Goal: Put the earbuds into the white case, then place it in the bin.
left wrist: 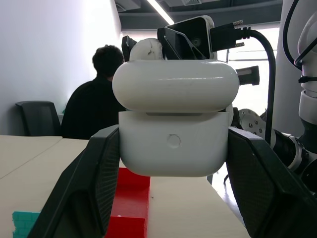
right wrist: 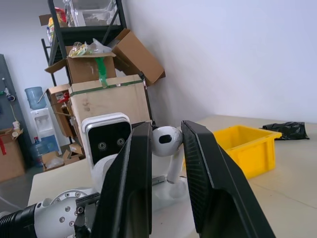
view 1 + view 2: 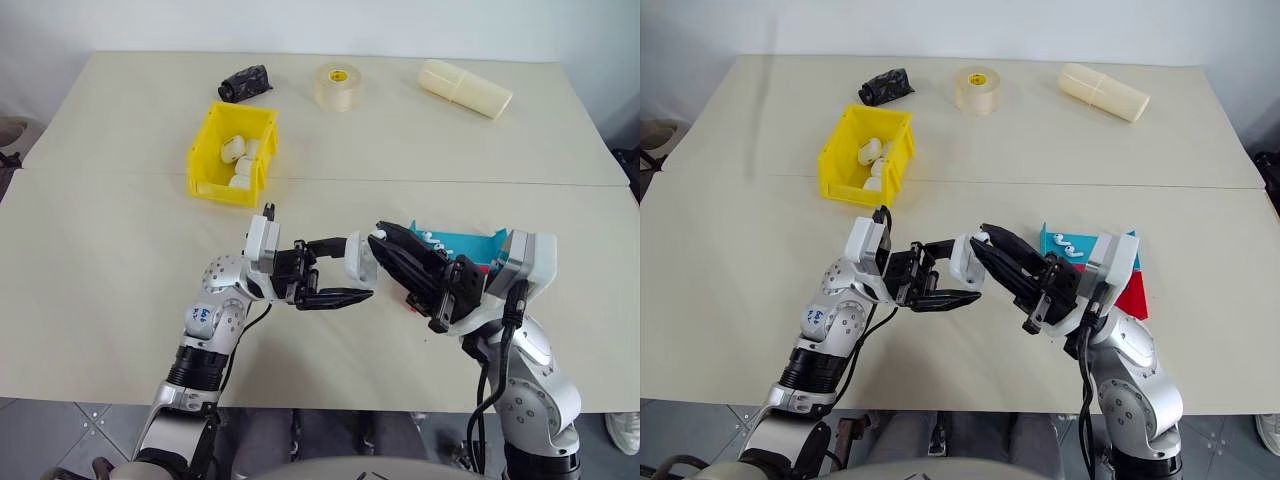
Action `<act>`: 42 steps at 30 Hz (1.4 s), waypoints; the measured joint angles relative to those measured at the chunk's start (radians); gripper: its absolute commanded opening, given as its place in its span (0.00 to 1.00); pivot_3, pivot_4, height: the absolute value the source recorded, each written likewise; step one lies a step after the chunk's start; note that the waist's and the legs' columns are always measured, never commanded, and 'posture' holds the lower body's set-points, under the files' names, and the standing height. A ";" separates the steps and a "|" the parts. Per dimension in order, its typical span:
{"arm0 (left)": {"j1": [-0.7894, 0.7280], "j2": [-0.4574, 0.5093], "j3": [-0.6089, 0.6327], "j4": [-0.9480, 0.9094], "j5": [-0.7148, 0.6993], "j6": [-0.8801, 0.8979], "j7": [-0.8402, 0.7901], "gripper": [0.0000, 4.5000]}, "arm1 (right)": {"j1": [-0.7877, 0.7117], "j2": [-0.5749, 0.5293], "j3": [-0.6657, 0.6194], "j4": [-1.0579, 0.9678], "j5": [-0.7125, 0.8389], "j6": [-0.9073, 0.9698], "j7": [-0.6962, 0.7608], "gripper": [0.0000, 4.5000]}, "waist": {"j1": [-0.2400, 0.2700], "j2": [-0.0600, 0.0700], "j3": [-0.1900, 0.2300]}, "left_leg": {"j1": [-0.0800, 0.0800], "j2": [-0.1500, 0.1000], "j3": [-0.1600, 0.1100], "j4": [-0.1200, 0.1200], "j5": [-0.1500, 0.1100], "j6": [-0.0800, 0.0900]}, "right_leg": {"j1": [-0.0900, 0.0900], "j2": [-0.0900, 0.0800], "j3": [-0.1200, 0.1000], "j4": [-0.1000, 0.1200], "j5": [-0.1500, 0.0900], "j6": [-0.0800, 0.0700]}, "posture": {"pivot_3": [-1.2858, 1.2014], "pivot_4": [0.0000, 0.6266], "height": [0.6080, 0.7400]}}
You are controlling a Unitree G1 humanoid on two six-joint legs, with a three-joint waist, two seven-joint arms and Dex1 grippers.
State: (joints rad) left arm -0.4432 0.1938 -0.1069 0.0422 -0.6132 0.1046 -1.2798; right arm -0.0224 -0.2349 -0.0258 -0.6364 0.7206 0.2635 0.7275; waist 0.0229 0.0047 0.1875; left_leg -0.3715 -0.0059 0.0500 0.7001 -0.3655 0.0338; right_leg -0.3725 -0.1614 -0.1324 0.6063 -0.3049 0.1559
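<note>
My left gripper (image 3: 358,268) is shut on the white case (image 3: 360,257), holding it above the table's near half. In the left wrist view the case (image 1: 173,129) sits between my fingers (image 1: 89,188) with a thin gap under its lid. My right gripper (image 3: 379,239) comes from the right with its tips right at the case. It is shut on one of the earbuds (image 2: 166,141), whose stem points down towards the case. Two more earbuds lie in the teal tray (image 3: 465,245). The yellow bin (image 3: 205,160) stands further back on the left with white cases in it.
Along the table's far edge lie a black bundle (image 3: 245,83), a tape roll (image 3: 338,86) and a long cream cylinder (image 3: 465,88). A red tray (image 3: 1132,296) sits beside the teal one under my right arm. A person (image 1: 94,104) sits beyond the table.
</note>
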 measured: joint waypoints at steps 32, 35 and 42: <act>-0.010 -0.001 -0.001 0.000 0.011 0.010 0.000 0.62 | -0.010 -0.106 0.038 0.099 0.037 -0.058 0.054 0.96 | 0.001 0.000 0.000 | 0.000 0.001 0.000 0.000 0.000 0.000 | 0.000 0.000 0.000 0.000 0.000 0.000 | 0.52 0.24 1.00; -0.009 0.001 0.010 -0.001 0.011 0.001 0.013 0.62 | 0.003 -0.172 0.002 0.094 0.054 -0.029 0.063 0.99 | 0.002 0.000 0.000 | 0.000 0.001 0.000 0.000 0.000 0.000 | 0.000 0.000 0.000 0.000 0.000 0.000 | 0.52 0.24 1.00; 0.055 0.059 0.032 -0.002 0.042 -0.068 0.010 0.62 | 0.126 -0.408 -0.273 0.129 0.051 -0.034 0.171 0.99 | 0.004 0.000 0.000 | 0.000 0.000 0.001 -0.001 0.000 0.000 | 0.000 0.000 0.000 -0.001 0.000 0.000 | 0.52 0.24 1.00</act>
State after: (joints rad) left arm -0.3882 0.2531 -0.0753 0.0403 -0.5715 0.0365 -1.2698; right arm 0.1033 -0.6426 -0.2986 -0.5072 0.7721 0.2300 0.8988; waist 0.0265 0.0048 0.1877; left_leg -0.3715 -0.0055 0.0507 0.6992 -0.3656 0.0340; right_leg -0.3721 -0.1618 -0.1323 0.6049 -0.3049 0.1558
